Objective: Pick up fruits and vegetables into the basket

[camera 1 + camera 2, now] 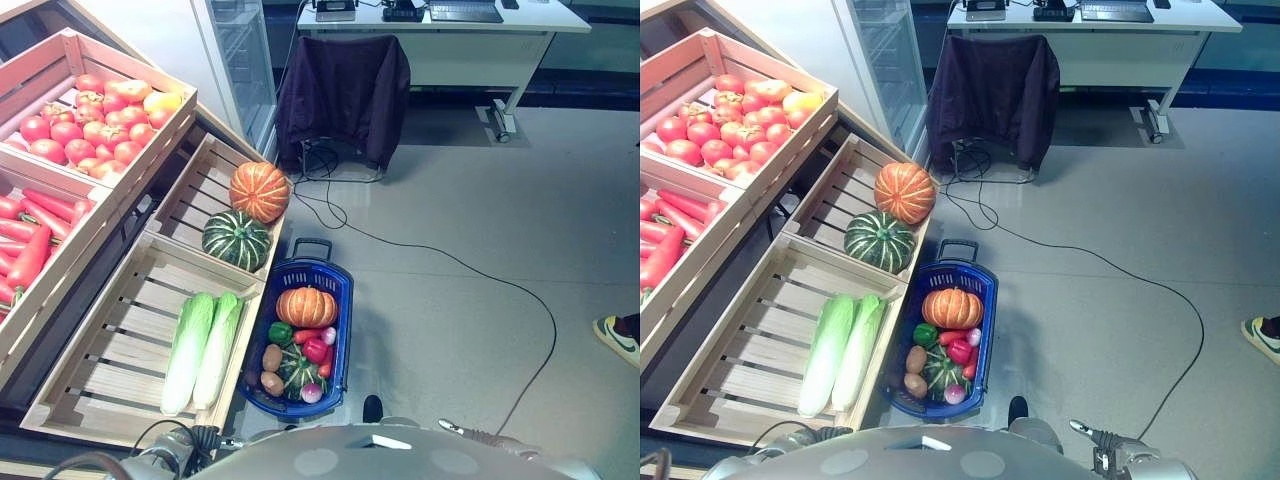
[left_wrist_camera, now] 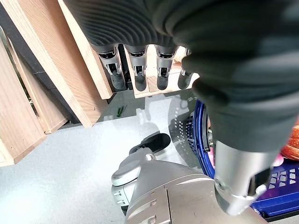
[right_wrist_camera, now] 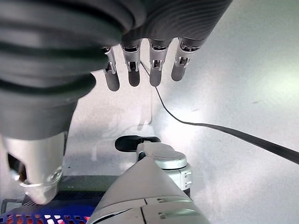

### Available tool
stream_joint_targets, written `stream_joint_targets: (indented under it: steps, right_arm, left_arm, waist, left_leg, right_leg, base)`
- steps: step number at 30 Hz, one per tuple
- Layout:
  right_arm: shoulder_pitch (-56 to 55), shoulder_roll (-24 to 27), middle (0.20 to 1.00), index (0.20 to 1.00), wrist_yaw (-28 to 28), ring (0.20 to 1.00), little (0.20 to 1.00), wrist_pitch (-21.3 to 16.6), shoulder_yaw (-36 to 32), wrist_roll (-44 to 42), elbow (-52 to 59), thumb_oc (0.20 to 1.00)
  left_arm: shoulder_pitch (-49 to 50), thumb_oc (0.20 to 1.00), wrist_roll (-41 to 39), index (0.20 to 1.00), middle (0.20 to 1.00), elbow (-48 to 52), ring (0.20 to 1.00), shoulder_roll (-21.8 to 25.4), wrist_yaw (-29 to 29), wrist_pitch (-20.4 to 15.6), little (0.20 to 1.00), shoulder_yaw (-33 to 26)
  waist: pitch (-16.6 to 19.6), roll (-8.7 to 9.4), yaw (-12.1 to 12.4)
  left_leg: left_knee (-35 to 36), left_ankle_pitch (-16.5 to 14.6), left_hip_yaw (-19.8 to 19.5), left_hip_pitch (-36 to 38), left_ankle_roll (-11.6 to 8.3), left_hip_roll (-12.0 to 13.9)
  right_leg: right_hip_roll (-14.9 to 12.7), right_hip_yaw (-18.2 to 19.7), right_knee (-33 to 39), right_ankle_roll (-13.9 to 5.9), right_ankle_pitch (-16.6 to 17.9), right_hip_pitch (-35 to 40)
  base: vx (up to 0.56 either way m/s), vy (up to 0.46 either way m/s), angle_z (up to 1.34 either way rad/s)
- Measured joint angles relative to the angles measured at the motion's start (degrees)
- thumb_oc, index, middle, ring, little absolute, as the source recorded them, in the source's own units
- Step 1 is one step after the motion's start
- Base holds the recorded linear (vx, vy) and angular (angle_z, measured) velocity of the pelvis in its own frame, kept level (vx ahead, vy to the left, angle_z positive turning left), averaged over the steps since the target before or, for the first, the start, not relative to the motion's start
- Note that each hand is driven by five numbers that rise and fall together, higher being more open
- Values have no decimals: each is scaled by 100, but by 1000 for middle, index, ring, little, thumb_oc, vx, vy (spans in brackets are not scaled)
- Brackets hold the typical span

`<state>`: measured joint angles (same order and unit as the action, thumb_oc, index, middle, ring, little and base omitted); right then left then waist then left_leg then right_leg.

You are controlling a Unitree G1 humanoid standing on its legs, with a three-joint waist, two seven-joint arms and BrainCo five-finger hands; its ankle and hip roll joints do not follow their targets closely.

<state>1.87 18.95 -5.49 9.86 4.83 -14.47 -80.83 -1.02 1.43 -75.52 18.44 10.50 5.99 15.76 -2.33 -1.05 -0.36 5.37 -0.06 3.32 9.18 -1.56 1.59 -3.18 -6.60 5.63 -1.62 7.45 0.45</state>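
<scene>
The blue basket (image 1: 335,290) stands on the floor just beside the lower crates, and it already holds a small orange pumpkin (image 1: 306,306), a green pepper, red peppers, potatoes and a small dark squash. In the crate next to it lie two cabbages (image 1: 203,350); in the one behind, an orange pumpkin (image 1: 259,191) and a green one (image 1: 236,239). My left hand (image 2: 140,70) and right hand (image 3: 145,67) both hang relaxed, with straight fingers, holding nothing. I think the cabbages come next; I should reach low with the left hand and close around the middle.
</scene>
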Motion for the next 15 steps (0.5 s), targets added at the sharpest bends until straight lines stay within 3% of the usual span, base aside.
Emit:
stream_joint_targets:
  steps: [6,15]
  right_arm:
    - [16,0,1000,1000,-1,1000,1000,-2,0,-3,10,1000]
    - [19,0,1000,1000,-1,1000,1000,-2,0,-8,12,1000]
  left_arm:
    - [-9,1000,17,1000,1000,29,1000,0,1,-250,1000,9]
    - [-10,1000,-27,1000,1000,46,1000,0,3,-248,1000,7]
  waist:
    - [-19,-15,-5]
    - [-35,-44,-4]
  left_leg:
    - [2,-5,11,1,2,-1]
    - [2,-5,16,5,2,-1]
  right_leg:
    - [-1,7,0,1,-1,-2]
    - [0,10,0,0,-1,0]
  base:
    - [0,0,0]
    - [0,0,0]
